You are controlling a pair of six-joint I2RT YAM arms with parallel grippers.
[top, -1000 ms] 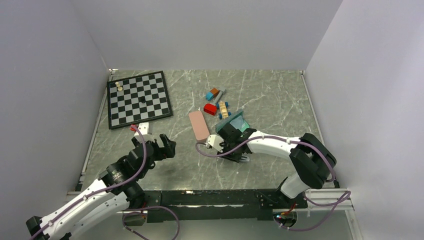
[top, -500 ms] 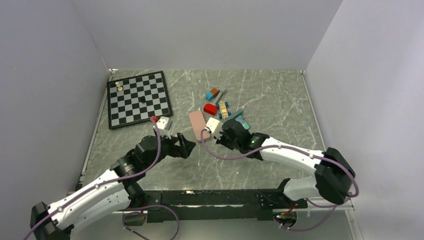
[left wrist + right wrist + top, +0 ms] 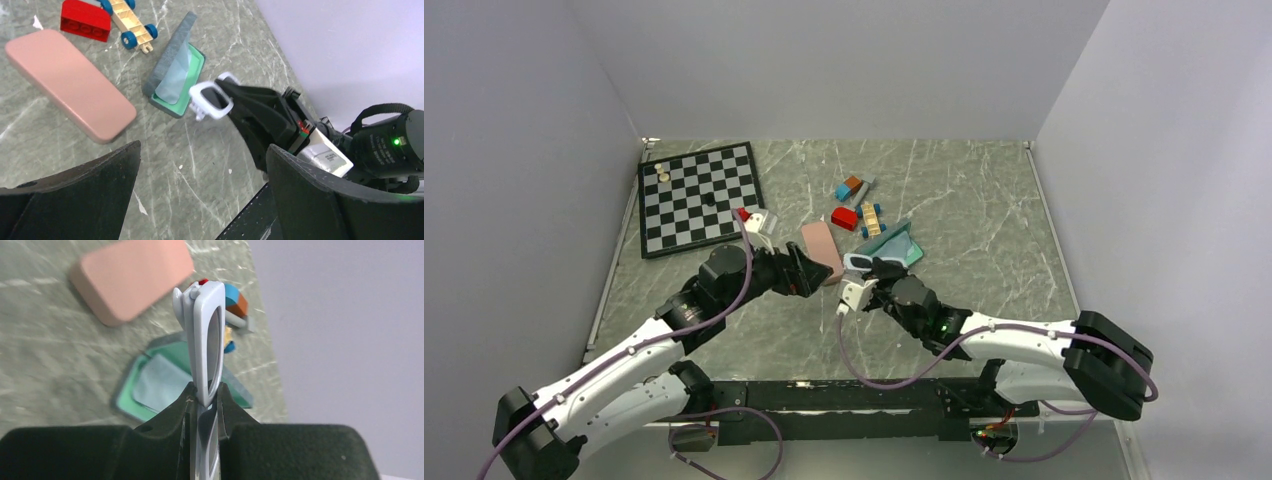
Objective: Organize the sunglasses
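Observation:
The pale white-grey sunglasses (image 3: 202, 335) with dark lenses are clamped edge-on in my right gripper (image 3: 204, 399) and held above the table. They also show in the top view (image 3: 858, 262) and the left wrist view (image 3: 212, 99). Just beyond them lies an open slate-blue case (image 3: 896, 242) with a green lining and a light blue cloth (image 3: 159, 382) inside. My left gripper (image 3: 808, 272) is open and empty, beside the near end of the closed pink case (image 3: 821, 250). Its wide-spread fingers (image 3: 75, 195) frame bare table. The reddish-brown pair is out of view.
A chessboard (image 3: 701, 198) with a few pieces lies at the back left. A red brick (image 3: 844, 217), a blue and orange block (image 3: 851, 187) and a toy cart (image 3: 871, 218) sit behind the cases. Grey walls enclose the table on three sides.
My left arm has reached forward and right to the pink case. My right arm has swung its elbow toward the near edge, and the sunglasses now show in its jaws by the open case.

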